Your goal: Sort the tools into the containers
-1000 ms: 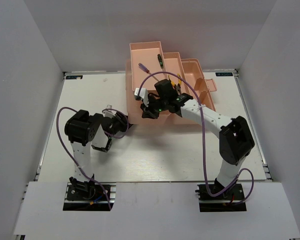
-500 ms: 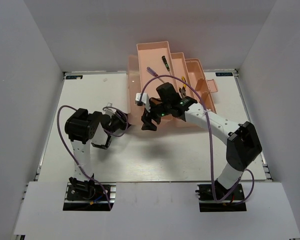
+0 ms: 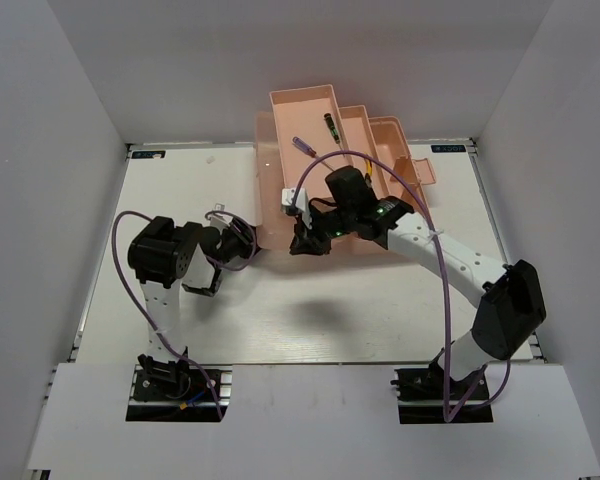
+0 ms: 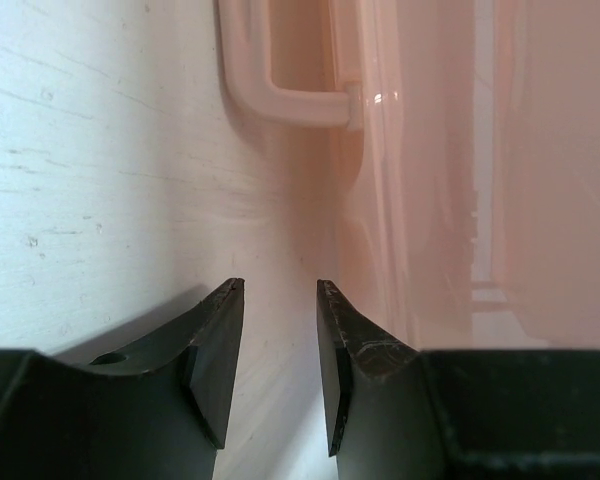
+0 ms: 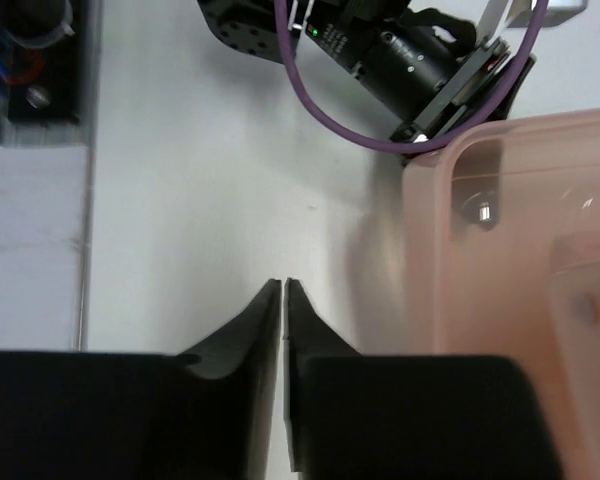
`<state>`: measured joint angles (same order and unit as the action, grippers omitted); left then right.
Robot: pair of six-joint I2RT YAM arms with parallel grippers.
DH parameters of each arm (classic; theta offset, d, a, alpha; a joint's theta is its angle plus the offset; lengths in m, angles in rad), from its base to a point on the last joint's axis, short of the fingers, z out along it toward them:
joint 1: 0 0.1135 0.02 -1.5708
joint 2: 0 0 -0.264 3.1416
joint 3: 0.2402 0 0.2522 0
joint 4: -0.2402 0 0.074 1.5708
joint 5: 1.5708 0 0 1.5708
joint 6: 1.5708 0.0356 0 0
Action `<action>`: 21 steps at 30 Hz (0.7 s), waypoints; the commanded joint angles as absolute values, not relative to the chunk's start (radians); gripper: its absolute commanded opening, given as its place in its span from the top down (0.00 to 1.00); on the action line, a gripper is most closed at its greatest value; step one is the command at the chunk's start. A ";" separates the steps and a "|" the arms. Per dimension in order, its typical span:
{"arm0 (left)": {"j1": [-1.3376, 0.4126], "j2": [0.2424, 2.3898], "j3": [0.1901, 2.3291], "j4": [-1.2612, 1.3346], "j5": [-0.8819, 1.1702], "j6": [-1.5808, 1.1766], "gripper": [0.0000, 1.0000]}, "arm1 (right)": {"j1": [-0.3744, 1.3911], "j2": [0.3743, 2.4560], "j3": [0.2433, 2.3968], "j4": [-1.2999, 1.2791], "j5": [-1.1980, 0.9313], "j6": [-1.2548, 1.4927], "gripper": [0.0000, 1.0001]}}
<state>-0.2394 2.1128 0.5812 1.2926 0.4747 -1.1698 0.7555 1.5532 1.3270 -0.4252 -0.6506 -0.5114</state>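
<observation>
The left gripper (image 4: 279, 290) hangs open over the table (image 4: 100, 150), holding nothing. The toolbox (image 4: 430, 160) wall is just right of it, and the handle (image 4: 280, 98) is at the top. The right gripper (image 5: 282, 288) is pinched nearly closed and empty beside the box corner. Only the top view shows a purple screwdriver (image 3: 302, 144) and a green screwdriver (image 3: 331, 124) in the far trays (image 3: 300, 95).

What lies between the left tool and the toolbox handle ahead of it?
Only bare table separates left tool from handle, per the left wrist view.
</observation>
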 commanded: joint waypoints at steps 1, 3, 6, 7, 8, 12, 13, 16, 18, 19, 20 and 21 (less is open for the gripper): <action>-0.233 2.033 0.614 1.536 0.502 -1.166 0.53 | 0.761 1.511 1.313 -0.453 -0.692 -0.470 0.95; -0.233 2.023 0.614 1.523 0.502 -1.166 0.53 | 0.761 1.499 1.304 -0.437 -0.678 -0.413 1.00; -0.233 2.005 0.623 1.503 0.502 -1.166 0.53 | 0.759 1.488 1.316 -0.466 -0.724 -0.400 1.00; -0.233 2.005 0.623 1.488 0.502 -1.166 0.53 | 0.764 1.483 1.324 -0.482 -0.767 -0.406 1.00; -0.233 2.005 0.633 1.479 0.502 -1.157 0.53 | 0.759 1.480 1.331 -0.529 -0.796 -0.413 1.00; -0.224 1.974 0.643 1.447 0.502 -1.147 0.53 | 0.759 1.450 1.484 -0.706 -0.900 -0.515 1.00; -0.224 1.974 0.652 1.424 0.502 -1.138 0.53 | 0.759 1.444 1.518 -0.789 -0.881 -0.607 1.00; -0.224 1.945 0.652 1.384 0.502 -1.127 0.53 | 0.747 1.433 1.706 -0.873 -0.768 -0.620 1.00; -0.224 1.919 0.661 1.374 0.502 -1.117 0.53 | 0.741 1.430 1.753 -0.919 -0.735 -0.636 0.96; -0.215 1.919 0.661 1.358 0.502 -1.117 0.53 | 0.741 1.421 1.785 -0.923 -0.704 -0.650 0.96; -0.215 1.908 0.661 1.345 0.502 -1.117 0.53 | 0.741 1.422 1.792 -0.923 -0.656 -0.649 0.95; -0.215 1.908 0.670 1.345 0.502 -1.108 0.53 | 0.739 1.416 1.793 -0.914 -0.625 -0.635 0.95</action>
<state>-0.2165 1.9892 0.6201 1.2713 0.4824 -1.1229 0.7452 1.4506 1.7538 -0.8223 -0.7235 -0.6029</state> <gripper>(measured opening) 0.460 0.049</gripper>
